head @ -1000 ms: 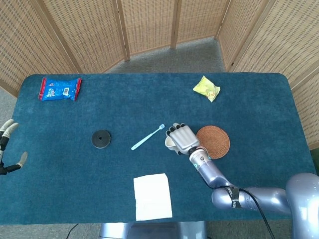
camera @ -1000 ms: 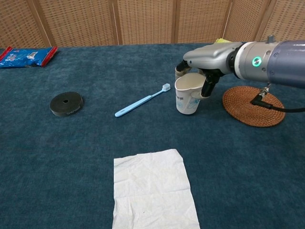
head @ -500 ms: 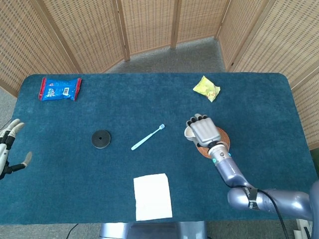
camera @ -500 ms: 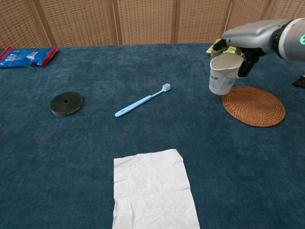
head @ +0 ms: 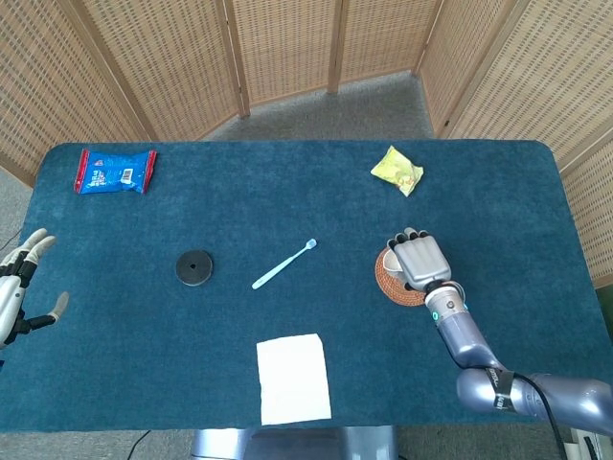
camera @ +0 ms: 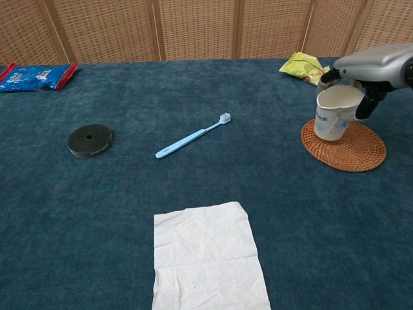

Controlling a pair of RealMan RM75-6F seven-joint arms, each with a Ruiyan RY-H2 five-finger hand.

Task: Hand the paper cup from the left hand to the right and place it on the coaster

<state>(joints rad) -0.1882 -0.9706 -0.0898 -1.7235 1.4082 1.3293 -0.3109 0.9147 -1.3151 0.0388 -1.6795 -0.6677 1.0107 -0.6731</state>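
Note:
My right hand [camera: 369, 72] grips the white paper cup [camera: 335, 113] by its rim, fingers over the top. The cup hangs upright over the left part of the round woven coaster [camera: 344, 145]; whether its base touches the coaster I cannot tell. From the head camera, the right hand [head: 419, 262] covers most of the cup [head: 391, 261], and only the left and lower part of the coaster [head: 385, 283] shows. My left hand [head: 21, 289] hovers at the table's left edge, fingers spread, holding nothing.
A light blue toothbrush [camera: 191, 137] lies mid-table, a black disc [camera: 90, 139] to its left. A white paper napkin [camera: 208, 257] lies at the front. A blue snack bag [camera: 35, 75] sits far back left, a yellow packet [camera: 302, 66] behind the coaster.
The right hand has carried the cup rightward from beside the toothbrush to above the coaster. The left hand has shifted slightly at the table's edge.

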